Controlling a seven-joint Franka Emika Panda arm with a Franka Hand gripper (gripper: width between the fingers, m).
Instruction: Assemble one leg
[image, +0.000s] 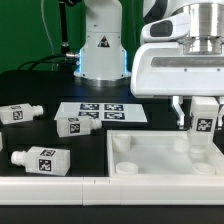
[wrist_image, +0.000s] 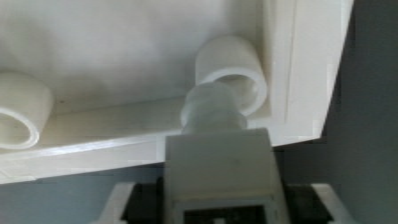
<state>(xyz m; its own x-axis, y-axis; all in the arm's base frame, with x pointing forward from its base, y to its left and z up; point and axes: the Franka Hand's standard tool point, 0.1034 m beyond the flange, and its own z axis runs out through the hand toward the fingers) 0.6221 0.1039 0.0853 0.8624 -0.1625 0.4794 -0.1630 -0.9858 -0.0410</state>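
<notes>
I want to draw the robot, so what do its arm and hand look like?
The arm is smooth, rounded and white, with a dark triangle sticker and a bluish glow on its base. The gripper is a wide white box with two thin fingers.

We record the wrist view as blurred throughout. The tag on the leg (wrist_image: 221, 178) is unreadable, and the picture's edge cuts off the leg's rear end. One socket (wrist_image: 18, 110) of the tray (wrist_image: 302, 60) is half out of frame. In the exterior view the tray runs off the exterior view's right and the arm (image: 95, 55) is cropped above. We cannot tell whether the peg (wrist_image: 210, 105) is seated.
</notes>
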